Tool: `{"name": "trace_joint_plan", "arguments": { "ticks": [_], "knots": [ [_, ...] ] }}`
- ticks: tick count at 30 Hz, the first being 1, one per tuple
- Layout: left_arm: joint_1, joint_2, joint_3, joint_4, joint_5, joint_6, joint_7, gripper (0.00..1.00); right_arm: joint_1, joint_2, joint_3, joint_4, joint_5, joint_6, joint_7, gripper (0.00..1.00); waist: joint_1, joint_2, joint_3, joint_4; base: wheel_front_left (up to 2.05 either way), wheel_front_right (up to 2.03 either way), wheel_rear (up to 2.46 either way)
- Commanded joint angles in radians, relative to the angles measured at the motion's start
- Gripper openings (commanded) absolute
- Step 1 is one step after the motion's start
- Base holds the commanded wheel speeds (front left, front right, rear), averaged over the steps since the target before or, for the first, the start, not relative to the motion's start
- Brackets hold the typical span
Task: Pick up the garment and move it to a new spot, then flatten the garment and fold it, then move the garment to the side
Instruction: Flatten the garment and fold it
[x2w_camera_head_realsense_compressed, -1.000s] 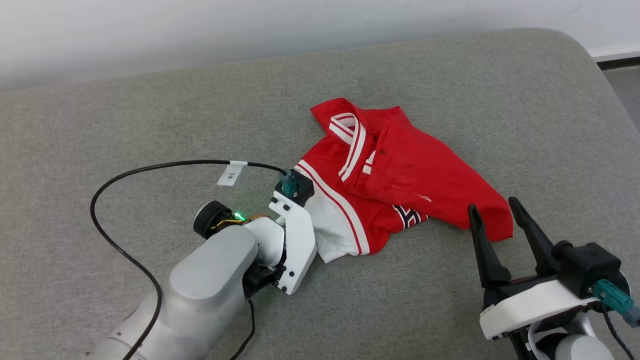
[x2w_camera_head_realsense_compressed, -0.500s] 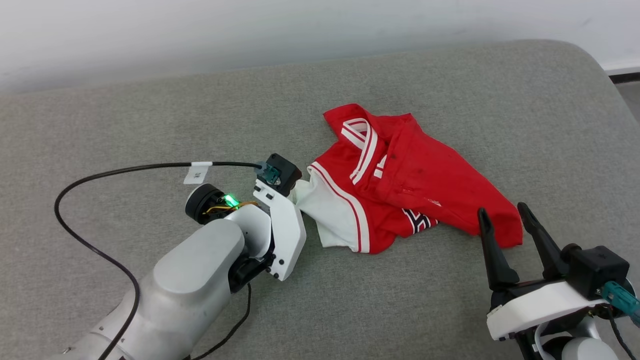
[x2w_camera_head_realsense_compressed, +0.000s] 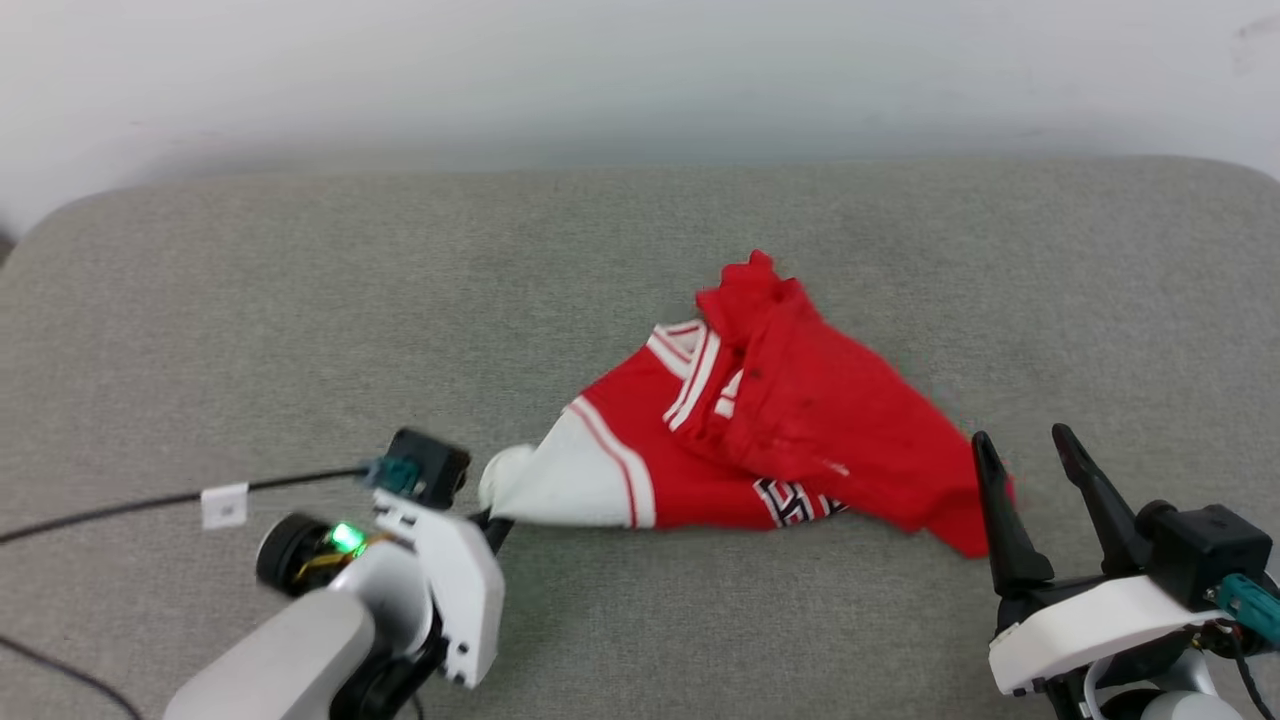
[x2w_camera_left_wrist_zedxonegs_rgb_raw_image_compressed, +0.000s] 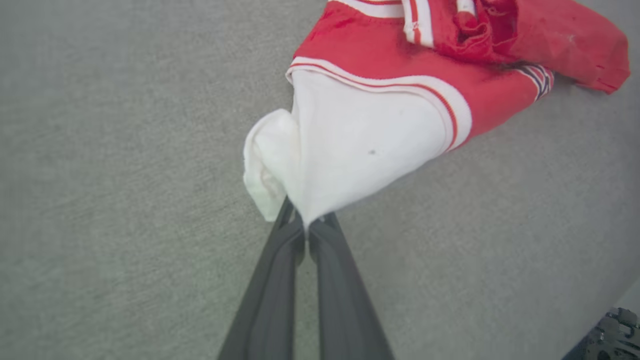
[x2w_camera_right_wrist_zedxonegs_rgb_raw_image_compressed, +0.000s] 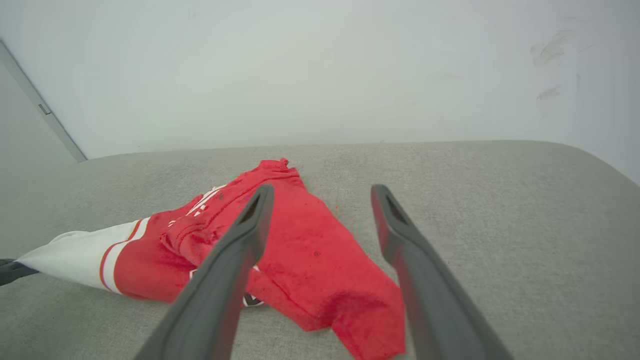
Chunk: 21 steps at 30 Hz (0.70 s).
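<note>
The garment (x2w_camera_head_realsense_compressed: 770, 420) lies crumpled on the grey cushion, red with a white sleeve (x2w_camera_head_realsense_compressed: 565, 480) stretched out to the left and a bit of black lettering at its front edge. My left gripper (x2w_camera_head_realsense_compressed: 497, 522) is shut on the tip of that sleeve; in the left wrist view its fingers (x2w_camera_left_wrist_zedxonegs_rgb_raw_image_compressed: 306, 227) pinch the white cloth of the garment (x2w_camera_left_wrist_zedxonegs_rgb_raw_image_compressed: 370, 125), which is pulled taut. My right gripper (x2w_camera_head_realsense_compressed: 1022, 438) stands open beside the garment's right corner. In the right wrist view it (x2w_camera_right_wrist_zedxonegs_rgb_raw_image_compressed: 322, 192) holds nothing, with the garment (x2w_camera_right_wrist_zedxonegs_rgb_raw_image_compressed: 310, 255) lying under and left of its fingers.
The grey cushion (x2w_camera_head_realsense_compressed: 300, 330) has rounded far corners and ends at a pale wall (x2w_camera_head_realsense_compressed: 640, 80). A black cable with a white tag (x2w_camera_head_realsense_compressed: 225, 503) trails left from my left wrist. Open cushion lies left of and in front of the garment.
My left gripper has shut on the white sleeve and drawn it left and toward me, stretching the garment out. The head camera has also shifted. The right gripper stays open.
</note>
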Motion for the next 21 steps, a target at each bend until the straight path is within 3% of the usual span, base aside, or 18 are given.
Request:
{"name": "trace_joint_plan", "arguments": {
  "ticks": [1, 4, 8, 9, 10, 21],
  "knots": [
    [0.044, 0.022, 0.006, -0.026, -0.018, 0.022, 0.008, 0.0, 0.011, 0.001, 0.002, -0.004, -0.01, 0.0, 0.002, 1.0, 0.0, 0.0, -0.011, 0.013, 0.0, 0.0, 0.0],
    [0.124, 0.057, 0.012, -0.058, -0.047, 0.065, 0.018, 0.0, 0.014, 0.001, 0.006, -0.007, -0.011, 0.0, 0.009, 1.0, 0.0, 0.0, -0.02, 0.018, 0.0, 0.0, 0.0],
    [0.208, 0.059, 0.024, -0.052, -0.094, 0.1, 0.009, 0.0, 0.021, 0.001, 0.011, -0.013, -0.012, 0.0, 0.016, 1.0, 0.0, 0.0, -0.029, 0.017, 0.0, 0.0, 0.0],
    [0.221, 0.052, 0.031, -0.049, -0.106, 0.106, -0.003, 0.33, 0.023, 0.001, 0.011, -0.014, -0.012, 0.0, 0.017, 1.0, 0.0, 0.0, -0.032, 0.016, 0.0, 0.0, 0.0],
    [0.228, 0.049, 0.033, -0.046, -0.105, 0.111, -0.015, 0.98, 0.024, 0.001, 0.012, -0.015, -0.013, 0.0, 0.018, 1.0, 0.0, 0.0, -0.036, 0.015, 0.0, 0.0, 0.0],
    [0.189, -0.005, 0.106, -0.062, 0.015, 0.207, -0.322, 1.0, 0.056, 0.001, -0.004, -0.033, -0.029, 0.0, 0.043, 1.0, 0.0, 0.0, -0.072, 0.027, 0.0, 0.0, 0.0]
  ]
}}
